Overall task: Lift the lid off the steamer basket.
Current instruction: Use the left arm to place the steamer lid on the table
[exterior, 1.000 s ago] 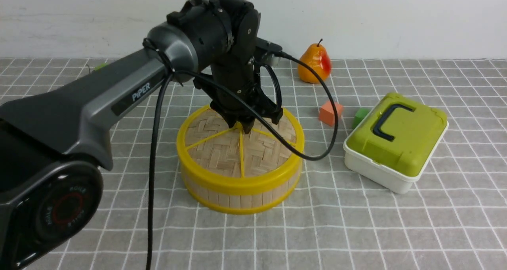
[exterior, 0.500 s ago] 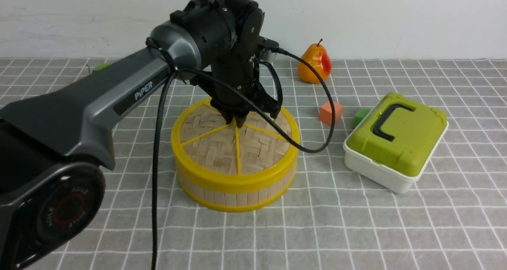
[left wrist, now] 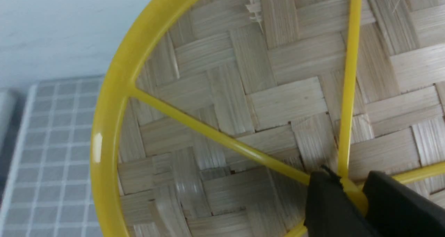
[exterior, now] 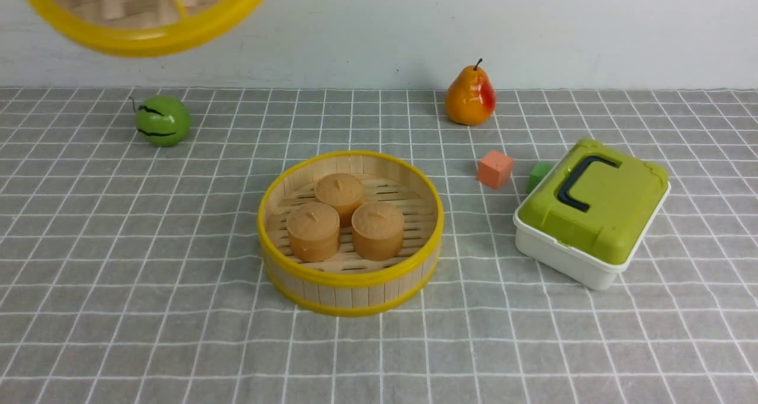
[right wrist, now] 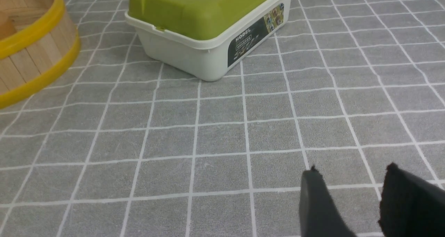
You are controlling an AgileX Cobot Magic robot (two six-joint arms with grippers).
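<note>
The lid (exterior: 142,7), woven bamboo with a yellow rim, hangs high at the front view's top left, partly cut off by the frame. In the left wrist view my left gripper (left wrist: 347,185) is shut on the lid's (left wrist: 264,91) central yellow knob where the spokes meet. The steamer basket (exterior: 349,285) stands uncovered mid-table with three tan buns (exterior: 343,214) inside; its edge shows in the right wrist view (right wrist: 31,56). My right gripper (right wrist: 351,174) is open and empty low over the cloth. Neither gripper shows in the front view.
A white box with a green lid and black handle (exterior: 592,202) stands right of the basket. An orange cube (exterior: 494,168) and a green cube (exterior: 538,173) lie behind it. A pear (exterior: 471,96) and a green round fruit (exterior: 161,119) sit near the back wall.
My left arm has lifted the lid off the basket and carried it up and left, out of most of the front view. The basket now shows its three buns.
</note>
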